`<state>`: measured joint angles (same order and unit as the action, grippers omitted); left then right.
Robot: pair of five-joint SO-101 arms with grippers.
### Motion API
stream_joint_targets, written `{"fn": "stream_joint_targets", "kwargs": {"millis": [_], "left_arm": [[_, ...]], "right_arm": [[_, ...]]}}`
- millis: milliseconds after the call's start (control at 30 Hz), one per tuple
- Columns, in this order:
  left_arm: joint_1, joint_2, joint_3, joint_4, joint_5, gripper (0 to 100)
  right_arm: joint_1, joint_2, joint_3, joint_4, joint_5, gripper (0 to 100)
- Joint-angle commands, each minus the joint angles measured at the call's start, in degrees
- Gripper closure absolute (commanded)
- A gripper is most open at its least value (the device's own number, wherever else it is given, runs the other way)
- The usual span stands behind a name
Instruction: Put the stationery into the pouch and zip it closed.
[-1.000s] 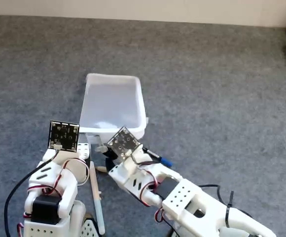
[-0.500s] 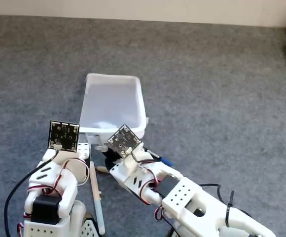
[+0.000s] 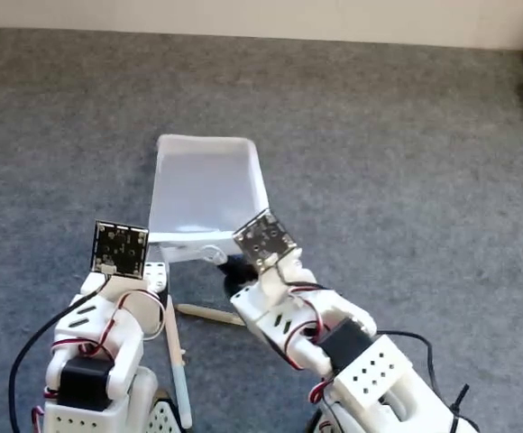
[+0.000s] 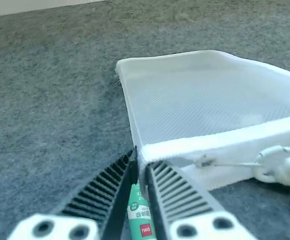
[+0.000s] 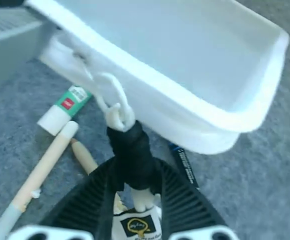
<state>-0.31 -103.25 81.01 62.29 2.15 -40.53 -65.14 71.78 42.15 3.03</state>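
Surface: I see a grey, carpet-textured bench (image 3: 406, 135).
Centre: white mesh pouch (image 3: 206, 180), mouth partly open.
Pouch's 6 o'clock: beige pencil (image 3: 209, 314), pale pen (image 3: 176, 361), glue stick (image 5: 65, 107).
Pouch's 5 o'clock: dark pen (image 5: 184, 162), partly underneath.

Blue pen (image 5: 183, 163) half under pouch (image 5: 185, 70)

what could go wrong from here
The right gripper is shut on the black zip pull, yet the cream pen and green-labelled stick lie outside the pouch: unzipping now might leave it only partly open. Pulling could also drag the pouch over the carpet.
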Motion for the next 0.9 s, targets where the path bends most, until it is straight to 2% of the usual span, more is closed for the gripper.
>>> {"fn": "stream_joint_targets", "kwargs": {"millis": [0,400,600,733,867], "left_arm": [[-0.7,-0.1,-1.0,-1.1,-0.3,99],[-0.7,-0.1,-1.0,-1.1,-0.3,99],[-0.7,-0.1,-1.0,-1.1,-0.3,99],[-0.7,-0.1,-1.0,-1.1,-0.3,99],[-0.7,-0.1,-1.0,-1.1,-0.3,99]], "right_arm": [[5.5,-1.6,-4.2,2.0,0.5,99.4],[17.8,-1.6,-4.4,4.0,1.1,99.4],[23.3,-1.6,-9.4,9.8,1.1,99.4],[23.5,-1.6,-9.7,10.5,1.1,99.4],[19.6,-1.7,-10.2,12.2,0.9,99.4]]}}
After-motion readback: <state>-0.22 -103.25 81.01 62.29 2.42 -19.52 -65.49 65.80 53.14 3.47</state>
